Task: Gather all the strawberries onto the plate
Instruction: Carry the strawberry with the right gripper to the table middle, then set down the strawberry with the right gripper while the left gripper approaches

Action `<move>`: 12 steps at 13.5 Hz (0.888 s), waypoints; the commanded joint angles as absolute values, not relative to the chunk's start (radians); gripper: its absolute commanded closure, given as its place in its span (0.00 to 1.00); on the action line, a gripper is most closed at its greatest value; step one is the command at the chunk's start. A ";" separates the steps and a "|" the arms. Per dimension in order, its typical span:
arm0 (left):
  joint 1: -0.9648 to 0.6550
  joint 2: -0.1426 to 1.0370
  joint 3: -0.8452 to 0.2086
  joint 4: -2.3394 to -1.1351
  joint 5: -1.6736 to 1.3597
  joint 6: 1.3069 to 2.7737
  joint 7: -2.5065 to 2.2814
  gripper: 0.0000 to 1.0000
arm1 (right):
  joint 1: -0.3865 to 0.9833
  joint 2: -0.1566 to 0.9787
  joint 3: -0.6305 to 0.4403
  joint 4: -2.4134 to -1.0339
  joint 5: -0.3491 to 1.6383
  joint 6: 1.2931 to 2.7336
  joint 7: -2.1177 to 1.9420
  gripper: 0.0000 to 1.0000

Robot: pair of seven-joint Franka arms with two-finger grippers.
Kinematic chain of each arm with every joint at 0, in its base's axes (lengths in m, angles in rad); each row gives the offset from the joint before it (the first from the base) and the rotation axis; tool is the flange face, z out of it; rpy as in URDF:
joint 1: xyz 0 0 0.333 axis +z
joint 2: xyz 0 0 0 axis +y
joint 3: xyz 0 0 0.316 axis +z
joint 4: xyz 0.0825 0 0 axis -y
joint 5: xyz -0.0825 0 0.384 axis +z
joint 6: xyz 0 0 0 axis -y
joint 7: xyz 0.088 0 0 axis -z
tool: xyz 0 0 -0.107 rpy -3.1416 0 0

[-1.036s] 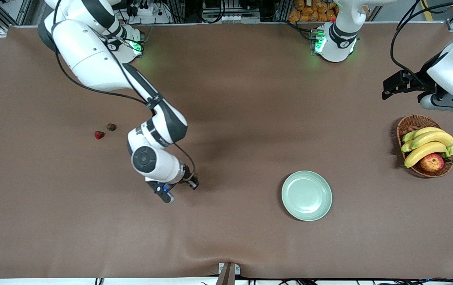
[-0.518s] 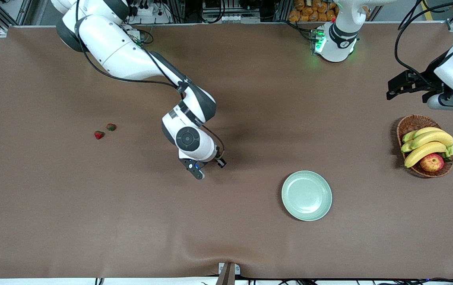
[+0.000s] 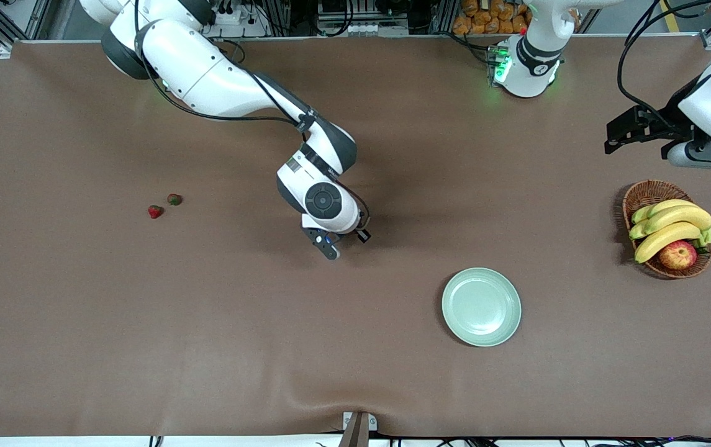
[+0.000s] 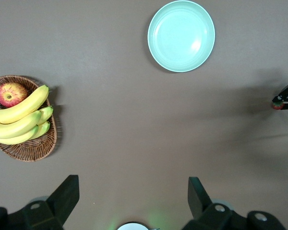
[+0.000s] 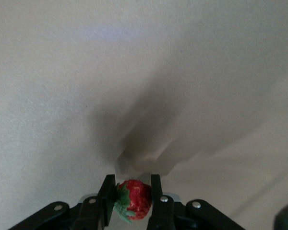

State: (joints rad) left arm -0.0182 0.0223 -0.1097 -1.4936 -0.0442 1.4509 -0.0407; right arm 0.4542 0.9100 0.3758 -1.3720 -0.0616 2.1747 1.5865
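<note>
My right gripper hangs over bare table between the loose berries and the plate, shut on a red strawberry with a green top. In the right wrist view the gripper clamps the berry from both sides. Two more strawberries lie close together on the table toward the right arm's end. The pale mint-green plate is empty and also shows in the left wrist view. My left gripper waits open above the table near the basket, with nothing between its fingers.
A brown wicker basket with bananas and an apple stands at the left arm's end of the table. A brown cloth covers the table. A small bracket sits at the table edge nearest the front camera.
The right arm has swung toward the left arm's end of the table and closer to the plate, carrying the strawberry. The left arm has barely shifted.
</note>
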 commanded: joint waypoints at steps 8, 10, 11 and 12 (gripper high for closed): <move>-0.046 0.038 -0.146 -1.500 -0.044 1.474 -0.048 0.00 | 0.371 0.858 0.388 -1.353 -0.072 2.050 1.537 0.00; -0.046 0.040 -0.147 -1.500 -0.046 1.476 -0.037 0.00 | 0.315 0.839 0.388 -1.344 -0.075 1.988 1.471 0.00; -0.045 0.057 -0.147 -1.496 -0.046 1.488 -0.035 0.00 | 0.280 0.836 0.387 -1.338 -0.077 1.971 1.436 0.00; -0.037 0.073 -0.146 -1.494 -0.045 1.517 -0.035 0.00 | 0.238 0.825 0.390 -1.333 -0.077 1.967 1.383 0.00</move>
State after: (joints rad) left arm -0.0472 0.0487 -0.1433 -1.4969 -0.0445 1.4771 -0.0409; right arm 0.3133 0.8535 0.3712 -1.3284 -0.0633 1.9949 1.4573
